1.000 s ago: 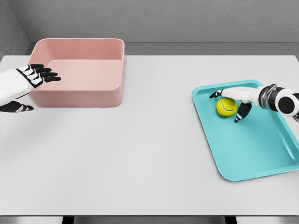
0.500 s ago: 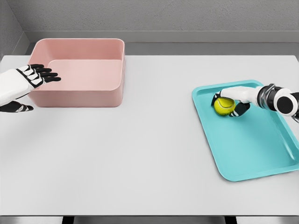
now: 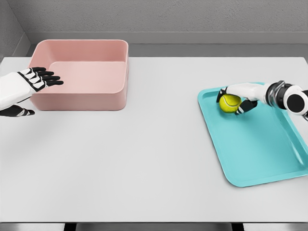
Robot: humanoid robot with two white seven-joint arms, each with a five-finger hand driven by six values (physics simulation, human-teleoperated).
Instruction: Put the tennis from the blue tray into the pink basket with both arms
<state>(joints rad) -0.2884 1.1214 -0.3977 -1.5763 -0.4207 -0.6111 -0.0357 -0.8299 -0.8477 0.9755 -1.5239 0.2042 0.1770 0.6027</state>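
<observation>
Tennis ball point(image 3: 229, 101) is gripped by right hand point(image 3: 239, 96) at the blue tray point(image 3: 260, 149)'s far-left corner. Left hand point(image 3: 30, 83), fingers extended and empty, is held at the pink basket point(image 3: 82, 74)'s left wall. Risk: ball squeezed out of a partial wrap during handover.

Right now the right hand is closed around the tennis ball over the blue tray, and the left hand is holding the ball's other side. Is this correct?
Not quite. The head view shows the left hand open at the pink basket, far from the tennis ball. The right hand does grip it over the blue tray.
</observation>
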